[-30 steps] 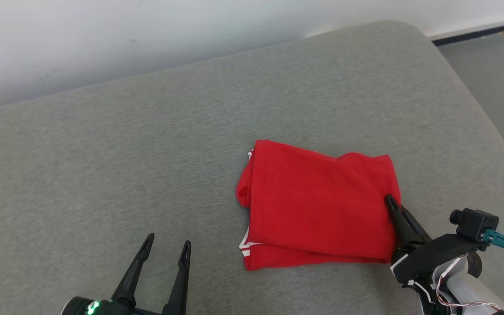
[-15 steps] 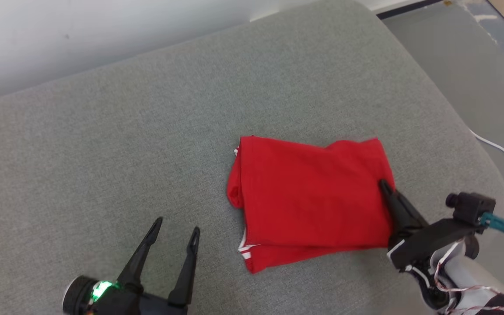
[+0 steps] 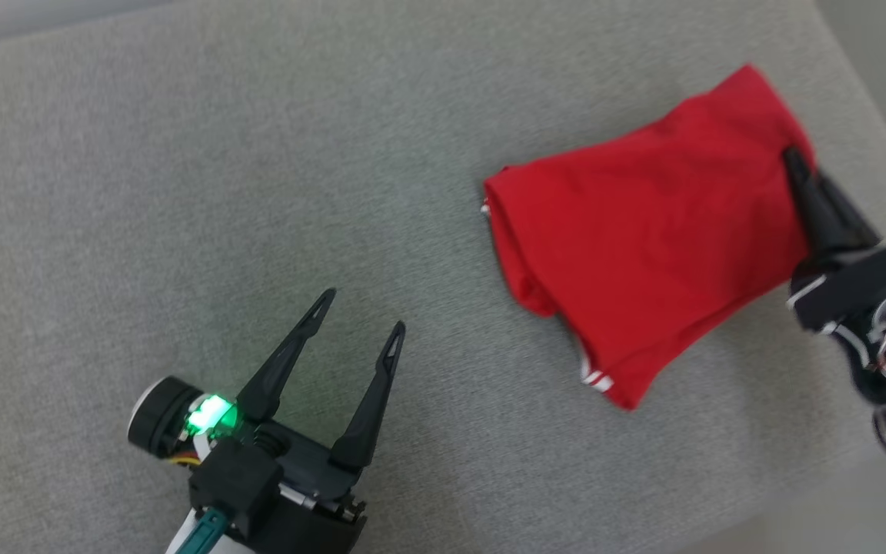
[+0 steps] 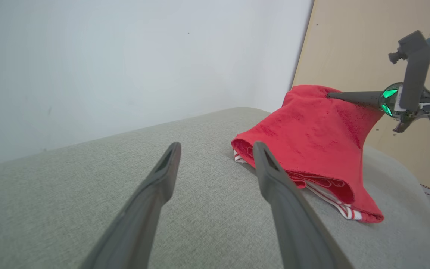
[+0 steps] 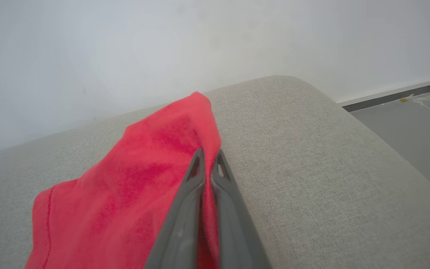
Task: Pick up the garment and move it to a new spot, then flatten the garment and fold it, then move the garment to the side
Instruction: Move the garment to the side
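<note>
Grey cushion (image 3: 143,138) spreads across the head view. At the lower left, the left gripper (image 3: 363,310) hovers over bare upholstery well apart from the cloth. Its two dark fingers are spread wide with nothing between them, and a green light (image 3: 208,415) glows at its wrist.

Right of centre lies the garment (image 3: 643,231) — red, folded into a rough rectangle, with white striped trim (image 3: 597,378) peeking out at its near corner. Its left edge and near corner rest on the cushion. In the left wrist view its far right side rises off the surface in a slope, drawn up to a peak.

At that peak, by the right edge of the head view, the right gripper (image 3: 791,154) pinches the cloth. In the right wrist view its fingers are pressed almost together, with red fabric caught between them. A pale wall (image 5: 125,45) stands behind the cushion in that view, and grey floor (image 5: 405,119) lies at the far right.
</note>
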### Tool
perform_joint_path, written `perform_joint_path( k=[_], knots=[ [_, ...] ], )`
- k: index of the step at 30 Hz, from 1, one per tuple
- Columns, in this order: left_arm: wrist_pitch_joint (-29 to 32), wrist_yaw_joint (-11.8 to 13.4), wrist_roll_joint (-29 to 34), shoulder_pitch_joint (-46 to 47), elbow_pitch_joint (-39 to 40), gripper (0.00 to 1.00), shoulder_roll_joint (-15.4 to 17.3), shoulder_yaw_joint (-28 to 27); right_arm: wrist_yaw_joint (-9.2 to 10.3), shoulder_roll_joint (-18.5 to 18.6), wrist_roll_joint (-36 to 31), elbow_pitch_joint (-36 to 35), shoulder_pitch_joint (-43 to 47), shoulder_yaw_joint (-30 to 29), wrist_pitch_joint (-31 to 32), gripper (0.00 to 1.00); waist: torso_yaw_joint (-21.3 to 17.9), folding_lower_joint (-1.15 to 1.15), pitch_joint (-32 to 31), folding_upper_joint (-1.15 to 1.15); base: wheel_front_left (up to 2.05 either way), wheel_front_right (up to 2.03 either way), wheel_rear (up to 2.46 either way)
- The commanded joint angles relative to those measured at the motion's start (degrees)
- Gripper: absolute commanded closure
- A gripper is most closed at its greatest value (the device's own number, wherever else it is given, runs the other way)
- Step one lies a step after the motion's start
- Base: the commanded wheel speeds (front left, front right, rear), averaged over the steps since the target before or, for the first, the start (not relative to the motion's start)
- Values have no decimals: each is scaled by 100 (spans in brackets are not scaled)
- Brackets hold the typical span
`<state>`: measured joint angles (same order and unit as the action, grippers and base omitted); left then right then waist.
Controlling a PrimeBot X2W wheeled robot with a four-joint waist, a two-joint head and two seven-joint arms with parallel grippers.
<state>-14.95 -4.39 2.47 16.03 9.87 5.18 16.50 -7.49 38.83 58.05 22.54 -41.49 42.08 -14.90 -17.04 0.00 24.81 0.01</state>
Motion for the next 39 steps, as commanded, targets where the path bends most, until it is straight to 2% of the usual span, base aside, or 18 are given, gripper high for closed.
perform_joint_path(
  k=[1,10,20,30,34,39],
  knots=[
    [-26,-11,44,134,47,0,50,45,0,109,-2,6,-202,1,-32,100,361,0,508,-1,0,0,0],
    [-27,-80,154,572,173,0,146,303,0,634,84,214,-909,-156,-32,100,484,0,973,-1,0,0,0],
    [-21,-75,121,810,294,0,252,447,0,1201,186,480,-1155,-818,-32,100,545,0,1200,-1,0,0,0],
    [-21,-31,115,938,465,0,309,560,0,1592,225,649,-1252,-1276,-32,100,621,0,1264,-1,0,0,0],
    [-21,-10,105,954,556,0,337,593,0,1706,257,793,-1164,-1244,-31,100,666,0,1305,-1,0,0,0],
    [-21,-12,100,992,596,0,374,635,0,1645,106,1472,-1325,-1239,-32,100,755,0,1411,-1,0,0,0]
  ],
)
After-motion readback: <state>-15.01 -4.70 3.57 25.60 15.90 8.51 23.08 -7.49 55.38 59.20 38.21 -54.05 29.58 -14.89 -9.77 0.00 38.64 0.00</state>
